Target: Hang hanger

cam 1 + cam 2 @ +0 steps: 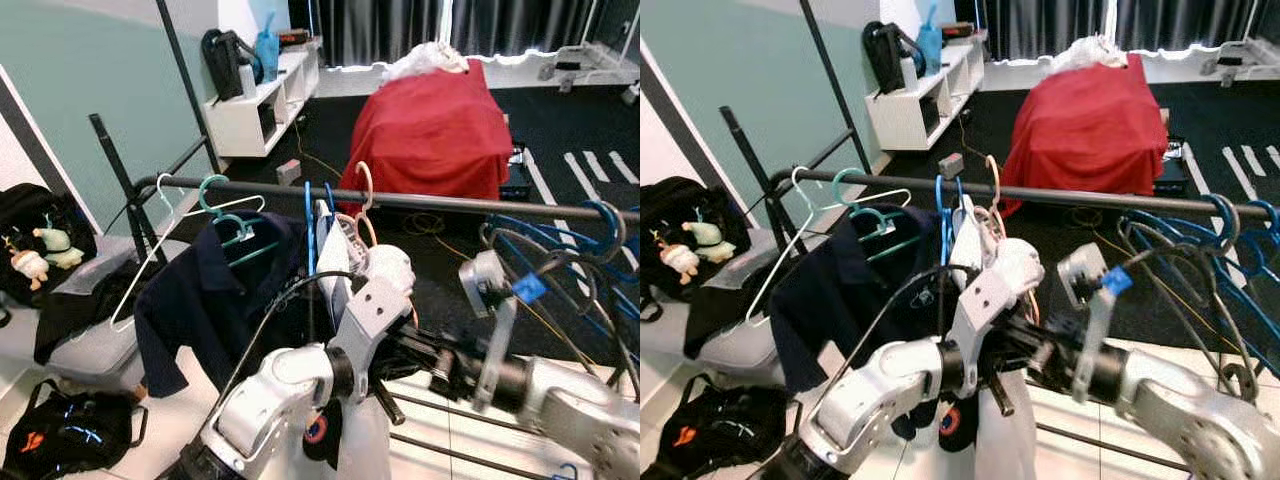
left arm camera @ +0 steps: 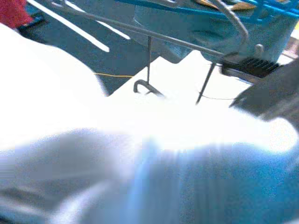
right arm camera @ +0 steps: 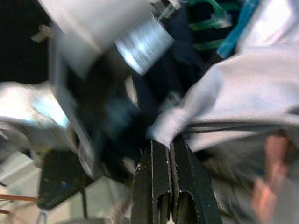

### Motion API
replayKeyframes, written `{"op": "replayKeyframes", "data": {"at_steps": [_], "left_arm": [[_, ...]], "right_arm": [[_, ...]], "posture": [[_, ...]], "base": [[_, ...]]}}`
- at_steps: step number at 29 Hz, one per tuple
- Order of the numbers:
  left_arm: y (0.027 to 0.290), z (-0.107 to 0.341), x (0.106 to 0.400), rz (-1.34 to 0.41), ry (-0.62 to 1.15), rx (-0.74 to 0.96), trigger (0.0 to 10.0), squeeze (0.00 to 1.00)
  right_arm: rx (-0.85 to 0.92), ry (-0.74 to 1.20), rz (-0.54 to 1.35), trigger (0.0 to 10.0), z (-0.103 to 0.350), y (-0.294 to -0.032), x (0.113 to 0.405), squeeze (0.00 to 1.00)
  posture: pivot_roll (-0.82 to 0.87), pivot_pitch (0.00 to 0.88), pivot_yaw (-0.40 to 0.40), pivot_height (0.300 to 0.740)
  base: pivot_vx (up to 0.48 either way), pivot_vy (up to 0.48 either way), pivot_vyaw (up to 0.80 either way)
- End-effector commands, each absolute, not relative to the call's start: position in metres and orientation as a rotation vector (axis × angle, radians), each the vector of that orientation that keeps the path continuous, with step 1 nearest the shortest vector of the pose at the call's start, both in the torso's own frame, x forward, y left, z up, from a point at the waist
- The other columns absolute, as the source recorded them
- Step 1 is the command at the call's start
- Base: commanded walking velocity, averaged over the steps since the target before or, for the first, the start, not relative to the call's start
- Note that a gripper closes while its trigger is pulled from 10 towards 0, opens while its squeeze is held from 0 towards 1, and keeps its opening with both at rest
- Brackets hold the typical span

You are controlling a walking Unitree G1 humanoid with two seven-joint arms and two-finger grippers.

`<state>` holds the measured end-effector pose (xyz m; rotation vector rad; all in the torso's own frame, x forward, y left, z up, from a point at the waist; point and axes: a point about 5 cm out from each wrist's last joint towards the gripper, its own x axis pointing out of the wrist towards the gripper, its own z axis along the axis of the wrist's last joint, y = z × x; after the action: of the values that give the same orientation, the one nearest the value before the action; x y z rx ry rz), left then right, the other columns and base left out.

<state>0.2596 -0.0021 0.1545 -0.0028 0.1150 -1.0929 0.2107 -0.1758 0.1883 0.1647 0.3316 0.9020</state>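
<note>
Hanging from the dark metal clothes rail [image 1: 420, 201], white garment [image 1: 1002, 440] on blue plastic hanger [image 1: 309, 230]. Right pincer [image 3: 172, 154] pressed shut at garment's edge. Left pincer's state: cannot tell.

White garment [image 2: 140, 140] blurs the left wrist view; left gripper's fingers hidden.

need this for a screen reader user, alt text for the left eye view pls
Two silver robot arms reach up to a dark clothes rail, the left arm against a white garment hung among blue hangers. A navy shirt hangs on a teal hanger; a red-draped box stands behind.
</note>
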Motion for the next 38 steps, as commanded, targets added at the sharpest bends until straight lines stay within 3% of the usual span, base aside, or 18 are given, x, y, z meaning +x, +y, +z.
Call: {"op": "replayKeyframes", "data": {"at_steps": [1, 6, 12, 16, 18, 21, 22, 27, 28, 29, 30, 35, 38], "left_arm": [[0.010, 0.157, 0.265, -1.060, 0.101, 0.016, 10.0, 1.00], [0.017, 0.156, 0.266, -1.048, 0.113, 0.015, 10.0, 1.00], [0.084, 0.139, 0.253, -1.167, 0.325, 0.146, 10.0, 1.00], [0.097, 0.133, 0.244, -1.223, 0.394, 0.189, 10.0, 1.00], [0.122, 0.125, 0.230, -1.289, 0.506, 0.256, 10.0, 1.00], [0.122, 0.125, 0.230, -1.289, 0.506, 0.256, 10.0, 1.00], [0.143, 0.123, 0.224, -1.301, 0.575, 0.286, 10.0, 1.00], [0.153, 0.128, 0.228, -1.265, 0.576, 0.296, 10.0, 1.00], [0.154, 0.130, 0.231, -1.247, 0.565, 0.301, 10.0, 1.00], [0.153, 0.131, 0.233, -1.237, 0.552, 0.306, 10.0, 1.00], [0.151, 0.132, 0.236, -1.226, 0.537, 0.305, 10.0, 1.00], [0.148, 0.134, 0.240, -1.210, 0.510, 0.304, 10.0, 1.00], [0.147, 0.137, 0.261, -1.067, 0.419, 0.281, 10.0, 1.00]], "right_arm": [[0.151, 0.371, 0.895, 0.0, 0.183, -0.177, 0.207, 0.00], [0.142, 0.385, 0.879, 0.0, 0.181, -0.181, 0.205, 0.00], [0.116, 0.435, 0.854, 0.0, 0.171, -0.188, 0.198, 0.00], [0.109, 0.445, 0.857, 0.0, 0.169, -0.188, 0.196, 0.00], [0.090, 0.485, 0.851, 0.0, 0.163, -0.190, 0.193, 0.00], [0.090, 0.485, 0.851, 0.0, 0.163, -0.190, 0.193, 0.00], [0.061, 0.549, 0.844, 0.0, 0.151, -0.191, 0.189, 0.00], [0.010, 0.623, 0.841, 0.0, 0.137, -0.193, 0.184, 0.00], [-0.016, 0.651, 0.836, 1.3, 0.132, -0.195, 0.182, 0.00], [-0.028, 0.663, 0.833, 8.4, 0.129, -0.196, 0.181, 0.00], [-0.033, 0.679, 0.835, 10.0, 0.127, -0.198, 0.179, 1.00], [-0.037, 0.715, 0.838, 10.0, 0.121, -0.201, 0.175, 1.00], [-0.073, 0.855, 0.818, 10.0, 0.095, -0.214, 0.160, 1.00]], "posture": [[-0.19, 0.000, 0.103, 0.710], [-0.19, 0.000, 0.104, 0.710], [-0.18, 0.000, 0.103, 0.710], [-0.18, 0.000, 0.102, 0.710], [-0.18, 0.000, 0.100, 0.710], [-0.18, 0.000, 0.100, 0.710], [-0.17, 0.000, 0.100, 0.710], [-0.17, 0.000, 0.099, 0.710], [-0.17, 0.000, 0.099, 0.710], [-0.17, 0.000, 0.099, 0.710], [-0.17, 0.000, 0.100, 0.710], [-0.17, 0.000, 0.100, 0.710], [-0.18, 0.000, 0.099, 0.710]], "base": [[0.000, 0.000, 0.00], [0.000, 0.000, 0.00], [0.000, 0.000, 0.00], [0.000, 0.000, 0.00], [0.000, 0.000, 0.00], [0.000, 0.000, 0.00], [0.000, 0.000, 0.00], [0.000, 0.000, 0.00], [0.000, 0.000, 0.00], [0.000, 0.000, 0.00], [0.000, 0.000, 0.00], [0.000, 0.000, 0.00], [0.000, 0.000, 0.00]]}}
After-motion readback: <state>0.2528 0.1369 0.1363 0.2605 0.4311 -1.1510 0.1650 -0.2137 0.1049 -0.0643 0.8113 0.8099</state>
